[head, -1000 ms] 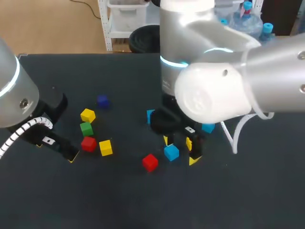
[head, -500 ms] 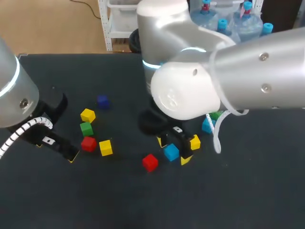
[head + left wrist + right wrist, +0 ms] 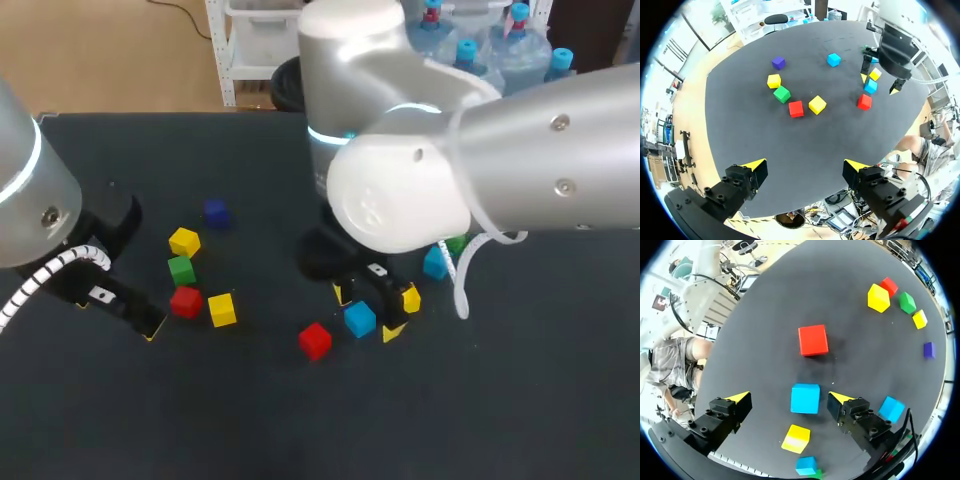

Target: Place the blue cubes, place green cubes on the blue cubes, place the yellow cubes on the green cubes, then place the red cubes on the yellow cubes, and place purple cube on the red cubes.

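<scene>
Both of our grippers stand wide open with nothing clamped. Nearest us, our left gripper (image 3: 805, 165) hangs over the near left part of the table (image 3: 250, 430), and nothing lies between its fingers. Ahead of it is a loose cluster: a red cube (image 3: 185, 300) and a yellow cube (image 3: 222, 309) side by side, a green cube (image 3: 181, 269) just beyond the red one, then a second yellow cube (image 3: 184, 241). The purple cube (image 3: 215, 211) lies farthest back, a little apart.

Toward the middle, a lone red cube (image 3: 315, 340) sits closest to us. Just past it our right gripper (image 3: 788, 397) is low over the table with a light blue cube (image 3: 805, 398) between its spread fingers. We see a gap on either side, so neither finger touches it. A third yellow cube (image 3: 410, 297) lies just beside that gripper. Beyond it is a second light blue cube (image 3: 435, 262), with a second green cube (image 3: 455, 243) right behind it. A third light blue cube (image 3: 833, 59) lies alone between the right gripper and the purple cube.
</scene>
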`<state>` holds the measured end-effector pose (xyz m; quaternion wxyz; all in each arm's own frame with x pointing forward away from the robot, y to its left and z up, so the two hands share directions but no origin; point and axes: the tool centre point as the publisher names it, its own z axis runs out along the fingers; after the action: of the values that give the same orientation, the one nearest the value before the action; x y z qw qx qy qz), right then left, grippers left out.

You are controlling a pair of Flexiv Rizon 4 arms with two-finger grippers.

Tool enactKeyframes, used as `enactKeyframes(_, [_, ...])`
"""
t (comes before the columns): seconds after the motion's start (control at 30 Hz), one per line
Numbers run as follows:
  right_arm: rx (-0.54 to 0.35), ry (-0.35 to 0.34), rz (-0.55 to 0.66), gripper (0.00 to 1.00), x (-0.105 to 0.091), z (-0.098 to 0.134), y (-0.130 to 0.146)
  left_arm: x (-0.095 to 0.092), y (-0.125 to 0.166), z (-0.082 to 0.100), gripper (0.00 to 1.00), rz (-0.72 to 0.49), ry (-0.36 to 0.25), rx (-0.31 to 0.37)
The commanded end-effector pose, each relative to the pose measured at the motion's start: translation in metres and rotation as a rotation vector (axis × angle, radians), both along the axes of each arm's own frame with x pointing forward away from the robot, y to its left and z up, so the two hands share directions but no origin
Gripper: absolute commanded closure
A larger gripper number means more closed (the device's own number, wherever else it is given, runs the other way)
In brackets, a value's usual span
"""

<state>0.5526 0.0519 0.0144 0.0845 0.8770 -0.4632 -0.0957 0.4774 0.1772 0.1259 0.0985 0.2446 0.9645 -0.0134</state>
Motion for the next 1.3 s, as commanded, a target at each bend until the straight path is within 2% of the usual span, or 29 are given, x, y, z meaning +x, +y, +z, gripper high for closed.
enactKeyframes(0.03, [-0.006, 0.012, 0.006, 0.00, 0.004, -0.004, 0.009, 0.001, 0.000, 0.000, 0.00, -0.002, 0.001, -0.002])
enactKeyframes(0.23, [0.006, 0.016, -0.012, 0.00, 0.004, -0.009, 0.010, 0.001, 0.000, 0.000, 0.00, -0.002, 0.001, -0.002])
enactKeyframes(0.7, [-0.001, -0.016, -0.072, 0.00, -0.005, -0.010, -0.007, 0.001, 0.000, 0.000, 0.00, -0.002, 0.001, -0.002])
enactKeyframes(1.07, [-0.004, -0.011, -0.057, 0.00, -0.002, -0.016, 0.000, 0.001, 0.000, 0.000, 0.00, -0.002, 0.001, -0.002])
enactKeyframes(1.1, [-0.003, -0.013, -0.056, 0.20, -0.003, -0.016, 0.001, 0.001, 0.000, 0.000, 0.00, -0.002, 0.001, -0.002])
enactKeyframes(1.13, [-0.005, -0.014, -0.054, 0.58, -0.003, -0.016, 0.001, 0.001, 0.000, 0.000, 0.00, -0.002, 0.001, -0.002])
enactKeyframes(1.2, [-0.005, -0.015, -0.054, 0.78, -0.003, -0.017, 0.001, 0.001, 0.000, 0.000, 0.00, -0.002, 0.001, -0.002])
enactKeyframes(1.23, [-0.005, -0.014, -0.055, 0.82, -0.002, -0.018, 0.000, 0.001, 0.000, 0.000, 0.00, -0.002, 0.001, -0.002])
enactKeyframes(1.3, [-0.005, -0.011, -0.056, 0.84, -0.003, -0.018, 0.000, 0.001, 0.000, 0.000, 0.00, -0.002, 0.001, -0.002])
